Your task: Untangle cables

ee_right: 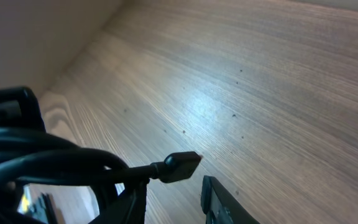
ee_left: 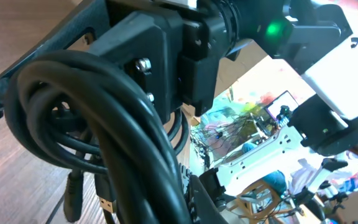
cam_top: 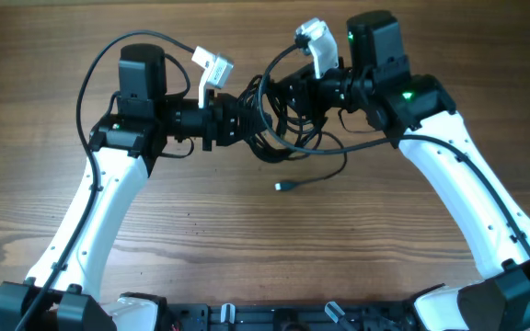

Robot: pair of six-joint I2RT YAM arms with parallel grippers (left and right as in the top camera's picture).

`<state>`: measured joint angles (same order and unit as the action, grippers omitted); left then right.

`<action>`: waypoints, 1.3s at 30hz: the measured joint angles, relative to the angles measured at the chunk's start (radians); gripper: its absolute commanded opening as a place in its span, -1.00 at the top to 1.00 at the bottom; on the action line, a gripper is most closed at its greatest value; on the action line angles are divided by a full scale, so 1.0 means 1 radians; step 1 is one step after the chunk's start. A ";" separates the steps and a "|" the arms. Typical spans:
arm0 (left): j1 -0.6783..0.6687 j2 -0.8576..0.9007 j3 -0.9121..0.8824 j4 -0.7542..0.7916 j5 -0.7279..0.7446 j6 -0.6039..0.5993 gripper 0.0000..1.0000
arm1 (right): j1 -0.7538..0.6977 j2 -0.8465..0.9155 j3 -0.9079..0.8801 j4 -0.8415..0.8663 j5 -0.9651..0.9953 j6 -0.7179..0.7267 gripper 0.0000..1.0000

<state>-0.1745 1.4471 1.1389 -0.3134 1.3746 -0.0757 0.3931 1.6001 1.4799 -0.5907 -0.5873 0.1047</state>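
Overhead, looped thin black cables (cam_top: 279,124) bunch between both arms over the brown wooden surface (cam_top: 155,239), with the left pincer (cam_top: 240,120) shut on them. Left wrist: the cables cross close ahead. Right wrist: the right pincer (ee_right: 173,190) is part-open and empty, a black plug end (ee_right: 182,167) lying crosswise just beyond its tips.

Open worktop (cam_top: 274,257) fills the lower middle of the overhead view, between the two white arms (cam_top: 99,221). The upper middle is crowded: the left pincer (cam_top: 239,121) and right pincer (cam_top: 288,97) meet nose to nose there, with the cables (cam_top: 279,138) bunched between them. One loose plug (cam_top: 282,187) lies just below that knot. More bare wood runs along the top left and top right corners.
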 measured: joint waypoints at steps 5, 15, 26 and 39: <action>0.000 0.000 0.000 0.016 -0.041 -0.016 0.84 | -0.038 -0.002 0.000 0.002 0.005 0.126 0.25; 0.000 0.000 0.000 0.111 -0.072 -0.045 0.90 | -0.067 -0.142 0.000 0.006 0.016 0.127 -0.02; 0.000 0.000 0.000 0.113 -0.066 -0.217 0.79 | -0.063 -0.144 0.000 -0.057 -0.052 -0.108 -0.03; 0.000 0.000 0.000 0.116 -0.010 -0.349 0.78 | -0.029 -0.008 0.000 -0.018 -0.126 -0.188 0.21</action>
<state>-0.1749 1.4475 1.1385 -0.1970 1.3647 -0.4248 0.3641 1.5921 1.4799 -0.6086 -0.7136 -0.0837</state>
